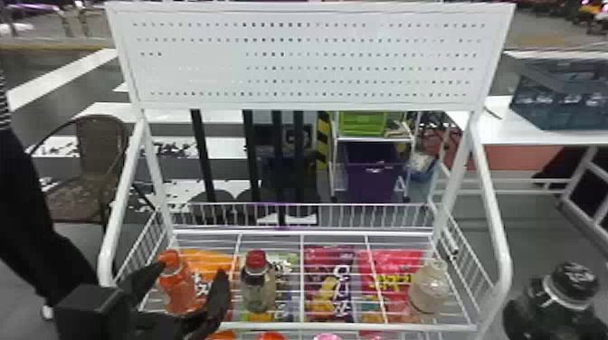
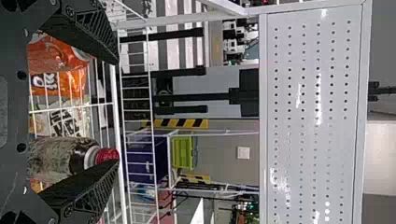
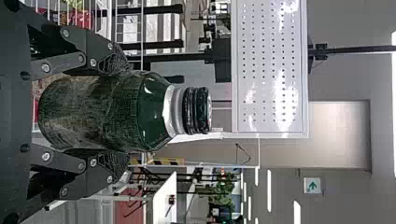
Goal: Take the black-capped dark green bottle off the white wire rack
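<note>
Gripping one dark green bottle (image 1: pixel 558 314) in the right hand (image 3: pixel 123 114), with fingers closing on opposite sides of the body. Holding the bottle upright, outside the frame and beside the right side of the white wire rack (image 1: pixel 106 244). Displaying, on the bottle, a ribbed black cap (image 3: pixel 196 111) with pale markings on top, a white neck band (image 3: pixel 173 111), glossy dark green shoulders and a duller, mottled grey-green body. Counting one bottle of this type, with one cap and one band.

Opening the left hand (image 1: pixel 192 271) over the front left part of the rack, with fingers spreading apart and gripping nothing. Bringing that hand near an orange bottle (image 1: pixel 178 289) and a red-capped bottle (image 1: pixel 258 287).

Counting, at the wire shelf of the one rack, three other bottles: one orange with an orange cap, one with a red cap, and, toward the right end, one pale bottle (image 1: pixel 427 289). Counting also four packets behind the wires: one orange packet (image 1: pixel 212 260), one green-and-white packet (image 1: pixel 285 262), one purple packet (image 1: pixel 314 266) and one red packet (image 1: pixel 393 262). Rising above the shelf, one white perforated panel (image 1: pixel 316 77). Showing beyond the rack, one lime-green crate (image 1: pixel 362 123) above one purple bin (image 1: pixel 371 178).
</note>
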